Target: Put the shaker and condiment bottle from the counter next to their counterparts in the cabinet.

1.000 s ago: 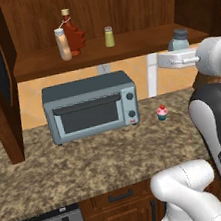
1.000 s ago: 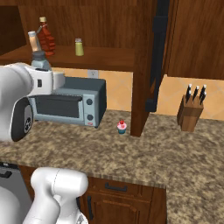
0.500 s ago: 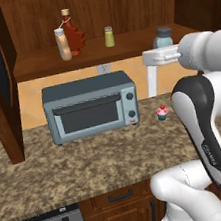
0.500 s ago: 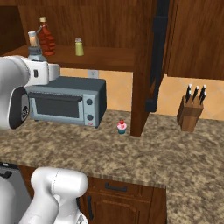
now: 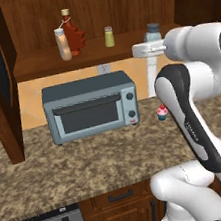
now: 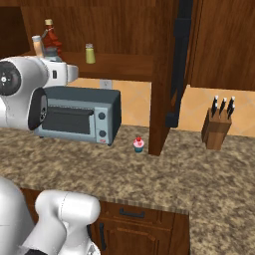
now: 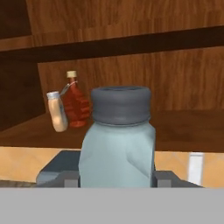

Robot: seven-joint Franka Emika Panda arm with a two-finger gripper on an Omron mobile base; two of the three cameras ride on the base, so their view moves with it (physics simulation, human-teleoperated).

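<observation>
Grey-blue glassy shaker (image 7: 117, 148), dark grey cap, clamped upright in tool (image 7: 117, 178)

Tan wall (image 6: 134, 107), wooden drawers (image 5: 118, 210), grey toaster oven (image 5: 91, 112)

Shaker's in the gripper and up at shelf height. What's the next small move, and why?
Probably carry the shaker left along the cabinet shelf toward the yellow-green shaker. The gripper holds it level with the shelf's right end, while the condiment bottle already leans beside the red leaf bottle.
</observation>
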